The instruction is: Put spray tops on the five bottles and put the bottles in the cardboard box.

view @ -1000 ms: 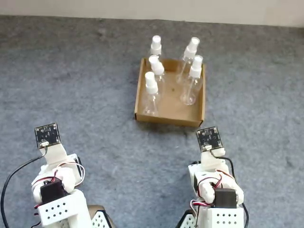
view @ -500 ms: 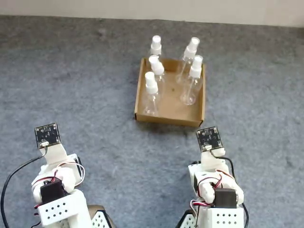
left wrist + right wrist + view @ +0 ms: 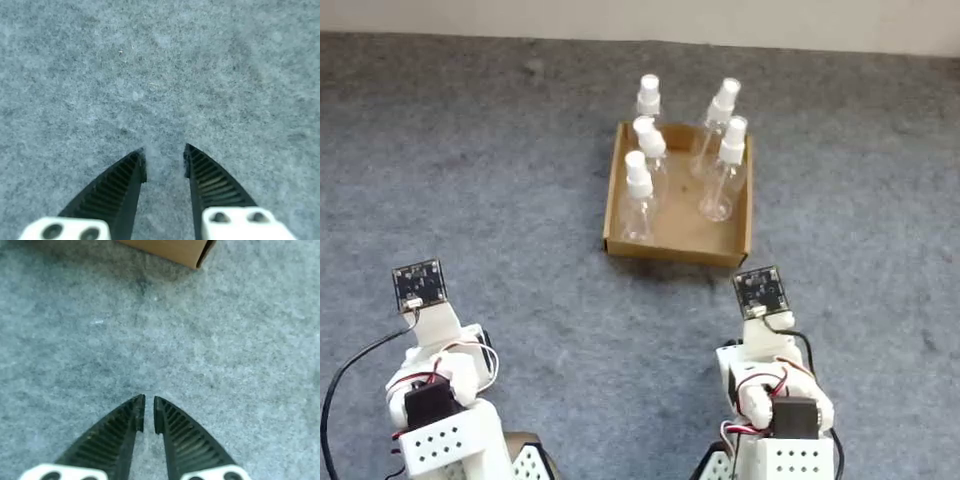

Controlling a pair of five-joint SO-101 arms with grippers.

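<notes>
Right pincer (image 3: 149, 412) near box (image 3: 675, 252); capped bottles (image 3: 637, 205) upright inside.

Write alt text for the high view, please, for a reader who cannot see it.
Five clear bottles with white spray tops stand in an open cardboard box on grey carpet. The left arm and right arm sit at the near edge, apart from the box.
</notes>
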